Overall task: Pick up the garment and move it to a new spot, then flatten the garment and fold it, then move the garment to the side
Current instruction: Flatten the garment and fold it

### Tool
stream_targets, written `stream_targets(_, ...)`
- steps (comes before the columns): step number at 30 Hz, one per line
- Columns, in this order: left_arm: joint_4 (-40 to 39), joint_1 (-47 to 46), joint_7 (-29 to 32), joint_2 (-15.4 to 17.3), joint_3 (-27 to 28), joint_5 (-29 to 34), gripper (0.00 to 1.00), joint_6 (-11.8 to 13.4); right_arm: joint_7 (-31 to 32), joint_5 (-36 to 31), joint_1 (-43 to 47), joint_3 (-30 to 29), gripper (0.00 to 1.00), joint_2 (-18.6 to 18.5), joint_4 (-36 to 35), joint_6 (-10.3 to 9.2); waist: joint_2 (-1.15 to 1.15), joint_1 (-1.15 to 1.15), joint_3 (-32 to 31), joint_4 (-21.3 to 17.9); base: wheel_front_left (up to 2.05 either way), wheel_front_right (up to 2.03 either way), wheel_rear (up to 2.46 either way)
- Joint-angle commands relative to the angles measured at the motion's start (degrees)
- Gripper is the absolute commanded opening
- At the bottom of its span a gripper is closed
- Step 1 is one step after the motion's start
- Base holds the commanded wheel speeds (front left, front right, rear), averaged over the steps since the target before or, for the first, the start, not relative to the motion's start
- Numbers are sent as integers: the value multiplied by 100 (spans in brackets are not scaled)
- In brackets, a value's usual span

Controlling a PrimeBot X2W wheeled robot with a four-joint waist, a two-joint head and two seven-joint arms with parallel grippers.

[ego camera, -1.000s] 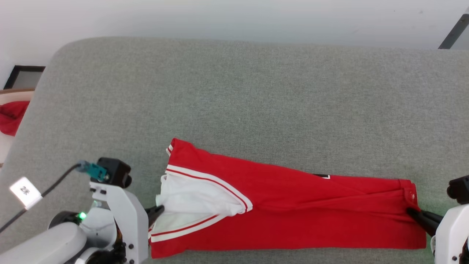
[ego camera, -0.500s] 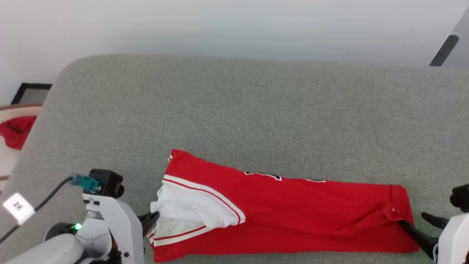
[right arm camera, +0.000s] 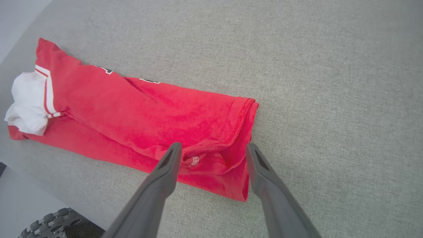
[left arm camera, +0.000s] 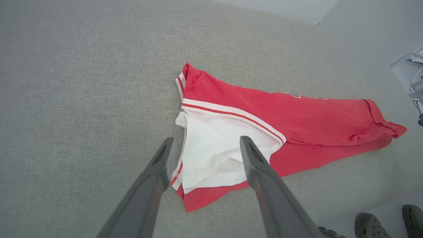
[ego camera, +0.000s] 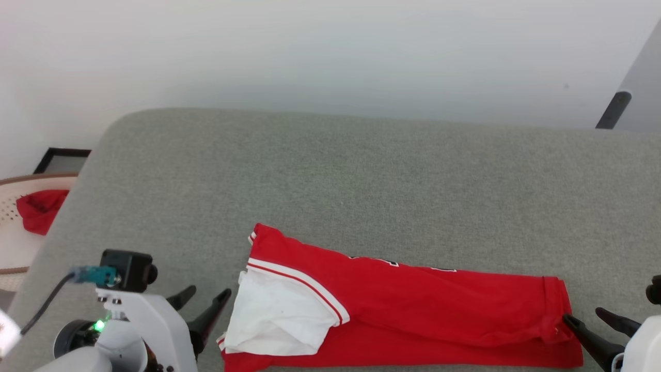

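Lying lengthwise between the two hands, the large red jersey shirt with white short sleeves (ego camera: 423, 299) rests folded into a long narrow band on the grey fabric-covered table (ego camera: 361, 170).

The left hand (ego camera: 209, 290) stands wide, its two dark fingers well spread and gripping nothing. Just ahead of its fingertips lies the collar-and-sleeve end of the shirt. In the left wrist view the left hand (left arm camera: 206, 139) frames the white sleeve (left arm camera: 211, 148) between its fingers. That sleeve is turned over the red body and edged by red-and-white striped trim. The shirt (left arm camera: 297, 115) runs away from this hand toward its far right.

The right hand (ego camera: 582, 314) is spread wide too and holds nothing. Its fingers point at the hem end of the shirt. In the right wrist view the right hand (right arm camera: 213, 145) straddles the folded hem corner, and whether a fingertip touches the cloth I cannot tell. From here the shirt (right arm camera: 148, 112) stretches off to this hand's left. A sliver of black white-outlined lettering (right arm camera: 105, 70) peeps out along the shirt's far edge.

Off the table, out beyond the left hand's outer side, a small plain red cloth bundle (ego camera: 38, 214) sits in a pale round basket (ego camera: 31, 178). Dark perforated shoes (left arm camera: 366, 226) show at the lower right of the left wrist view.
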Motion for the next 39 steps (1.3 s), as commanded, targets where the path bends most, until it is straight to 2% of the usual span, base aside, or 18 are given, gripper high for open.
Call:
stream_targets(1, 4, 107, -164, -3, 29, 109, 100, -56, -52, -83, 112, -89, 100, 82, -32, -1, 0, 0, -92, 54, 0, 0, 0)
stream_targets(9, 245, 527, -1562, -111, 172, 622, 100, -302, -174, -362, 376, -446, 100, 517, -42, 0, 0, 0, -291, 199, 0, 0, 0)
stream_targets(13, 433, 786, -1941, -222, 364, 917, 100, -344, -139, -453, 478, -579, 100, 665, -10, 0, 0, 0, -348, 302, 0, 0, 0)
stream_targets(16, 543, 1039, -2002, -408, 686, 1104, 100, -404, -99, -481, 548, -682, 100, 737, 4, 0, 0, 0, -390, 405, 0, 0, 0)
stream_targets(20, 711, 1471, -2009, -786, 1402, 1573, 100, -511, -66, -536, 582, -787, 100, 819, 23, 0, 0, 0, -461, 554, 0, 0, 0)
stream_targets(29, 1002, 2338, -2004, -1655, 2782, 2738, 100, -1012, 133, -587, 655, -952, 100, 971, 220, 0, 0, 0, -621, 822, 0, 0, 0)
stream_targets(39, 1354, 2765, -2002, -2581, 3712, 4223, 100, -1693, 798, -755, 489, -1186, 100, 893, 611, 0, 0, 0, -601, 991, 0, 0, 0)
